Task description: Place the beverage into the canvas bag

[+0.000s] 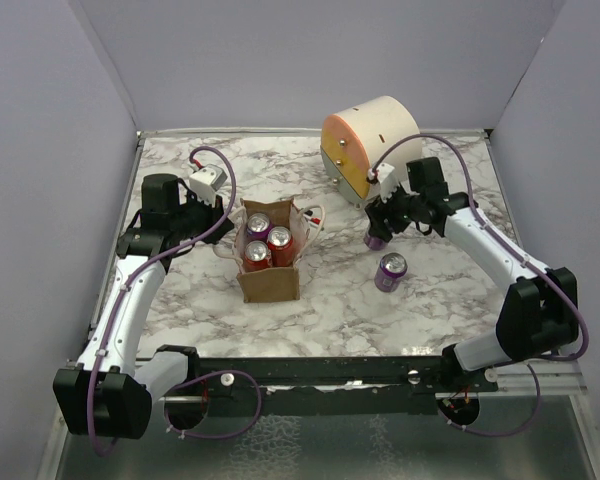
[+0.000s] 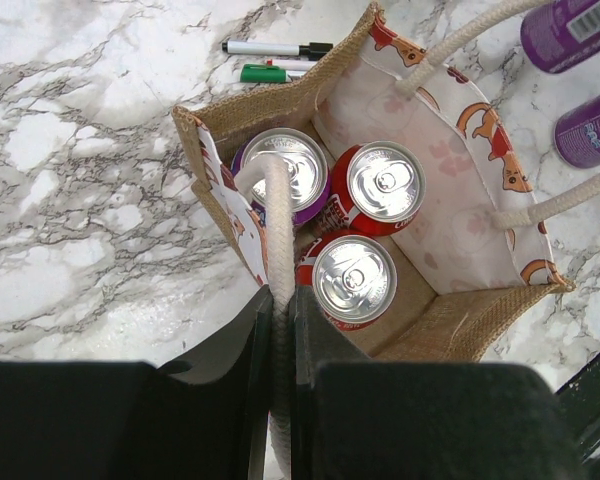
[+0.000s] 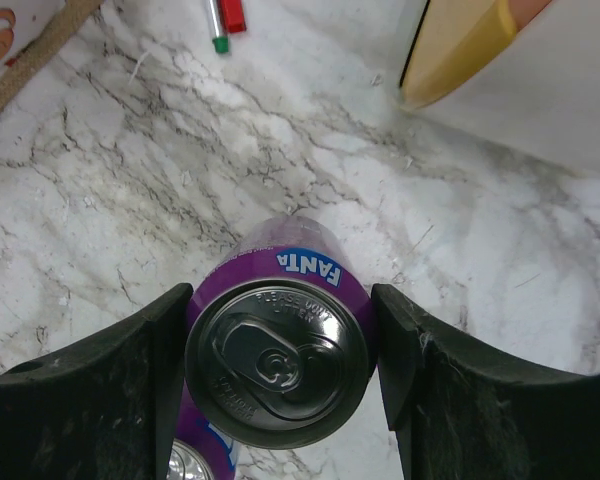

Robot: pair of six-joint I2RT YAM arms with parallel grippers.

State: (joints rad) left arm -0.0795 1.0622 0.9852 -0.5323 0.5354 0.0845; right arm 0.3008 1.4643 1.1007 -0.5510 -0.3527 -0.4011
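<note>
Past halfway, by the look of it. Three cans (image 2: 385, 183) are seen standing inside the bag (image 1: 270, 282), one purple and two red, tops up. The bag is parked upright mid-table (image 1: 210, 310) with its mouth open. One white handle (image 2: 277, 215) is pinched tight by the left claw (image 2: 280, 300), fingers together on the cord, so the bag is presumably being steadied for the next drop.

Over on the right, near the drum (image 1: 375, 135), a purple can (image 3: 280, 365) is clamped by the right claw (image 3: 280, 340), with a finger pressed against each side. Whether it's been lifted off the marble can't be told. It's well apart from the bag, so the lift, the carry across and the lowering in are all left to be done. A bare corner of the bag floor is visible beside the red cans, so room for it is expected.

A second purple can (image 1: 391, 271) is parked on the table near the gripped one. If that's counted too, one more round is needed after this.
</note>
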